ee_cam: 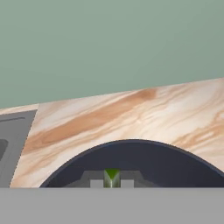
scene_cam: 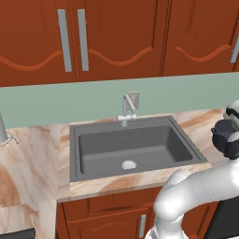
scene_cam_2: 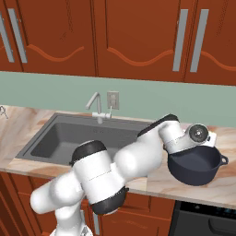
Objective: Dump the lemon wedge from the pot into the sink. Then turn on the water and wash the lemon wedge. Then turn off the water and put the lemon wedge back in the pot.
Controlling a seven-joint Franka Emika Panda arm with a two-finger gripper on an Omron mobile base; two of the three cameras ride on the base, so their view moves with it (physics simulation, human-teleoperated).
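The dark pot [scene_cam_2: 196, 167] stands on the marble counter, to the right of the sink [scene_cam_2: 60, 138]. My gripper [scene_cam_2: 183, 151] reaches into the pot, with the white hand above it. The pot [scene_cam: 226, 136] also sits at the right edge of the left base view, beside the sink [scene_cam: 93, 140]. In the hand view the pot's [ee_cam: 131, 162] dark inside curves below the counter. A tiny green lemon wedge [ee_cam: 111, 174] shows right between my fingertips [ee_cam: 96, 183]; I cannot tell whether it touches them. My gripper [ee_cam: 111, 183] looks closed.
A silver faucet [scene_cam: 127, 109] stands at the sink's back edge, turned aside, with no water running. The round drain [scene_cam: 129, 164] lies on the basin floor. A wall outlet [scene_cam_2: 113, 99] sits behind the faucet. Marble counter [ee_cam: 131, 113] runs to the green backsplash.
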